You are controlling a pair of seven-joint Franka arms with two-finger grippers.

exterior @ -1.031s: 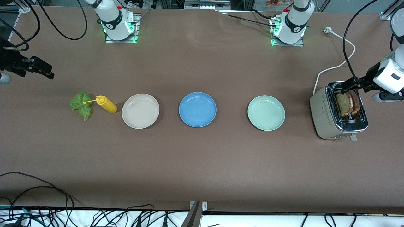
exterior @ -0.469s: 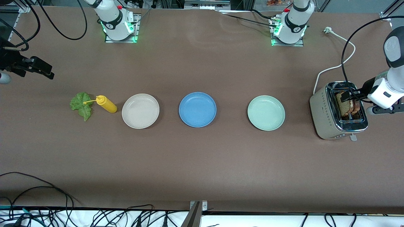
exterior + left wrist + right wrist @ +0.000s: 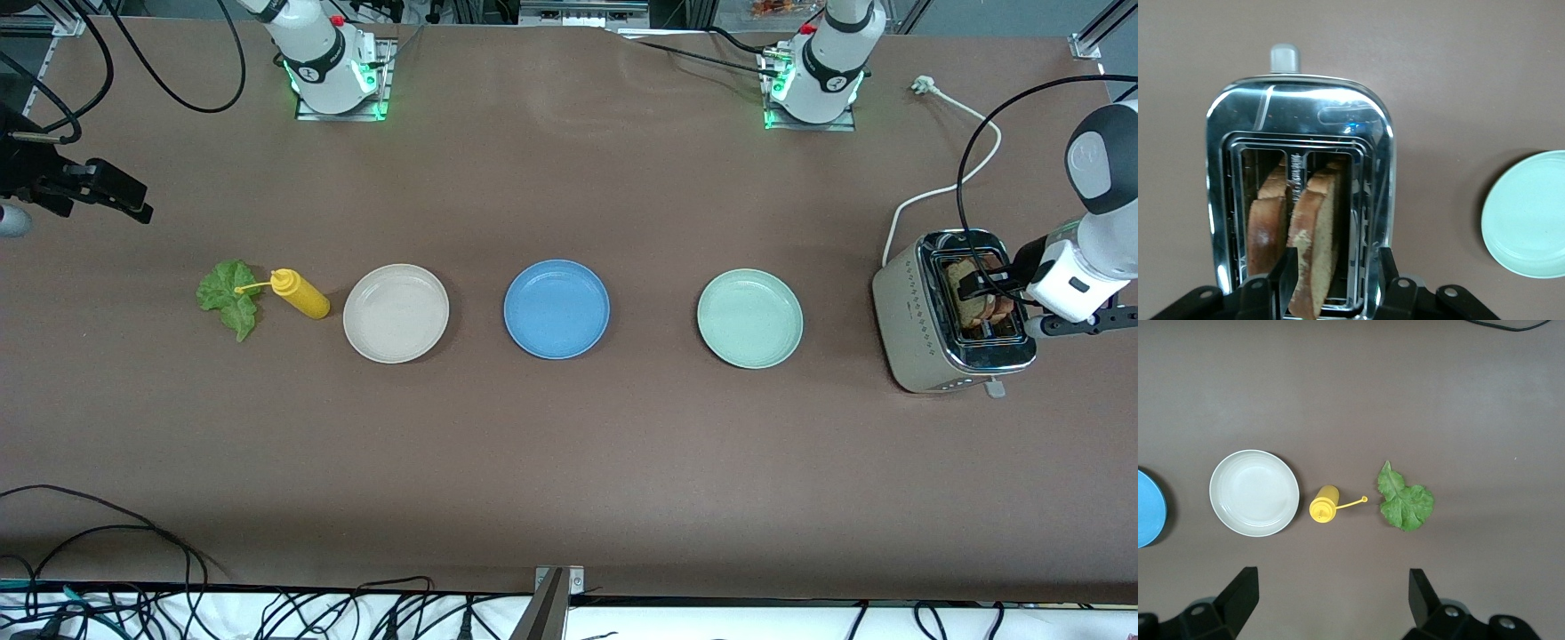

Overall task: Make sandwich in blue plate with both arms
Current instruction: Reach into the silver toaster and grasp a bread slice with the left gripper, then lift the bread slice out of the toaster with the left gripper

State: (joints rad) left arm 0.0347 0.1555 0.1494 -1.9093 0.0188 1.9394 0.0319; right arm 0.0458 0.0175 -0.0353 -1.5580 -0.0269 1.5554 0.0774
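- left hand (image 3: 1336,267) low over toaster (image 3: 916,329) at left arm's end of table (image 3: 569,462), mid-height in front view.
- Fingers apart, straddling one toast slice (image 3: 1313,233): one finger down in the gap btwn the two slices, the other well clear on the slice's outer face. Not clamped on it yet.
- Second toast slice (image 3: 1266,227) upright in the neighbouring slot, just beside the first.
- blue plate (image 3: 556,309) dead ctr of front view, flat on table, nothing on it.
- Pale green plate (image 3: 749,318) btwn blue plate & toaster; also seen at edge of left wrist view.
- Beige plate (image 3: 396,313) beside blue plate, toward right arm's end.
- Yellow squeeze bottle (image 3: 300,294) lying on its side just beside beige plate, nozzle tip over lettuce leaf (image 3: 229,296).
- Lettuce flat on table, closest of the row to right arm's end.
- right hand (image 3: 1331,577) waiting up in the air over right arm's end of table, at edge of front view in upper half; fingers wide apart, nothing btwn them.
- Sandwich parts well apart: bread in toaster, leaf at the other end of the row.
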